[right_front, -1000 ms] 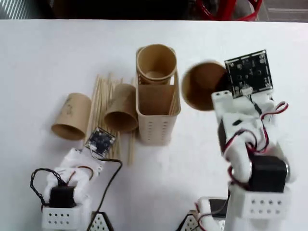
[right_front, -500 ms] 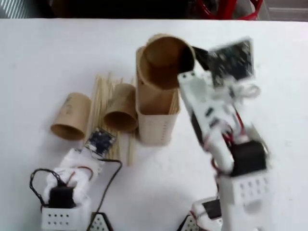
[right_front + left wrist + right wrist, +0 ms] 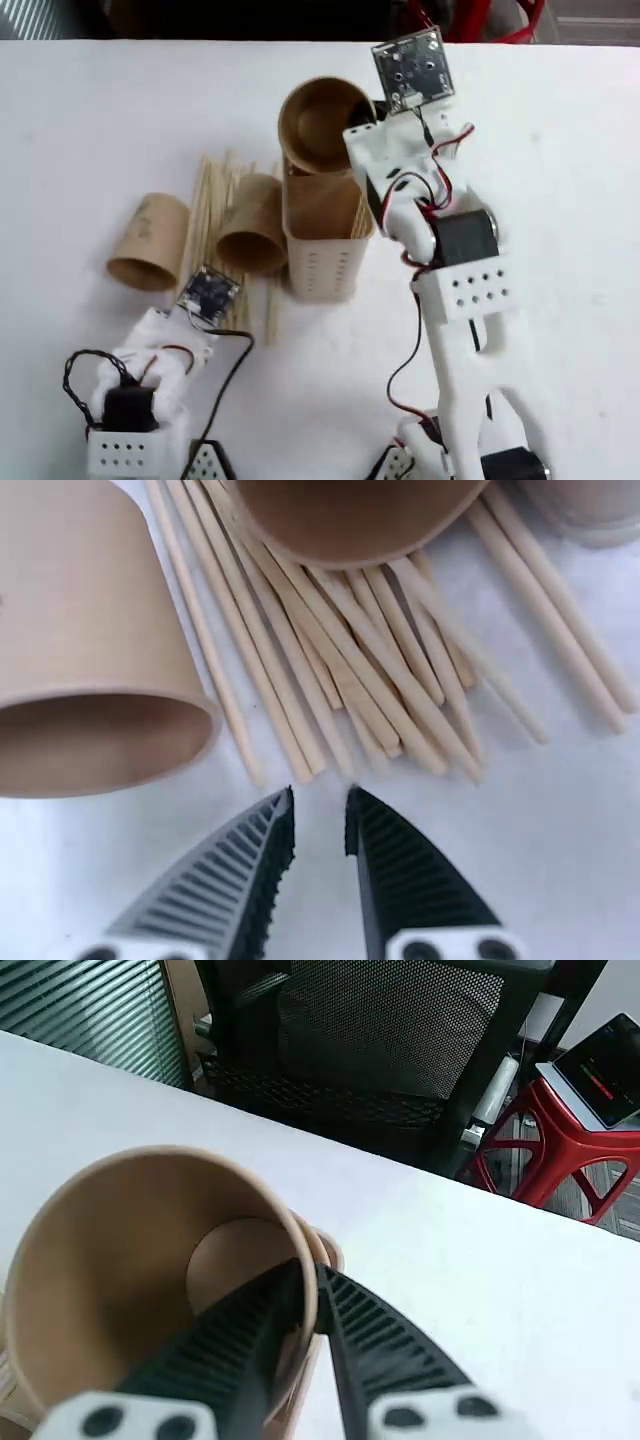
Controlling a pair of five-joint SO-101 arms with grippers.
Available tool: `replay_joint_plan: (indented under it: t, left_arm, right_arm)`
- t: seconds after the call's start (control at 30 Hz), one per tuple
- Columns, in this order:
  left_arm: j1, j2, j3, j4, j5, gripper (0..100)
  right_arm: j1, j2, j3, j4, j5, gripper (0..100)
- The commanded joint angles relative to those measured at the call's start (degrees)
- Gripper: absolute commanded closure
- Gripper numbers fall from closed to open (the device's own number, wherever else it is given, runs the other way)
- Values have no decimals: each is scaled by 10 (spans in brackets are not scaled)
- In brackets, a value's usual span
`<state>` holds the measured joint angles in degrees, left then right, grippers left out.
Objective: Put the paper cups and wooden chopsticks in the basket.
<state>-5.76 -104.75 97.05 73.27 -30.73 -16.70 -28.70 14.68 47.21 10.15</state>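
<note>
The right arm has swung in from the table's right side, carrying its cup (image 3: 318, 122) across to the far end of the basket (image 3: 322, 265). The right gripper (image 3: 305, 1290) is clamped on the cup's wall, one finger inside and one outside. The cup is mouth up and seems to sit over or in a second cup (image 3: 325, 1257) at that end of the basket, though the high view does not show whether they touch. The left gripper (image 3: 318, 810) rests low over the table (image 3: 100, 120) at the near ends of the chopsticks (image 3: 212, 200), its jaws a narrow gap apart with nothing between them. Two more cups (image 3: 150, 243) (image 3: 253, 237) lie on their sides left of the basket, one touching the chopsticks, the other lying across them.
</note>
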Motion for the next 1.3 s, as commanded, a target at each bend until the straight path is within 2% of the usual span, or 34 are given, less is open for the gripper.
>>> replay_joint_plan:
  t: [0.0,0.13,0.2,0.43,0.97,1.17,1.27]
  left_arm:
    - [-3,4,-1,9,-2,898]
    - [-3,4,-1,9,-2,898]
    - [-3,4,-1,9,-2,898]
    - [-3,4,-1,9,-2,898]
    - [-3,4,-1,9,-2,898]
    - [-3,4,-1,9,-2,898]
    - [-3,4,-1,9,-2,898]
  right_arm:
    - [-2,-1,-9,-14,-6,895]
    - [-3,-1,-10,-29,-6,714]
    - [-2,-1,-10,-45,-6,675]
    - [-7,10,7,-65,-2,722]
    - [1,154,138,-182,-2,725]
    - [3,92,138,-177,-2,725]
    - [3,16,136,-128,-2,725]
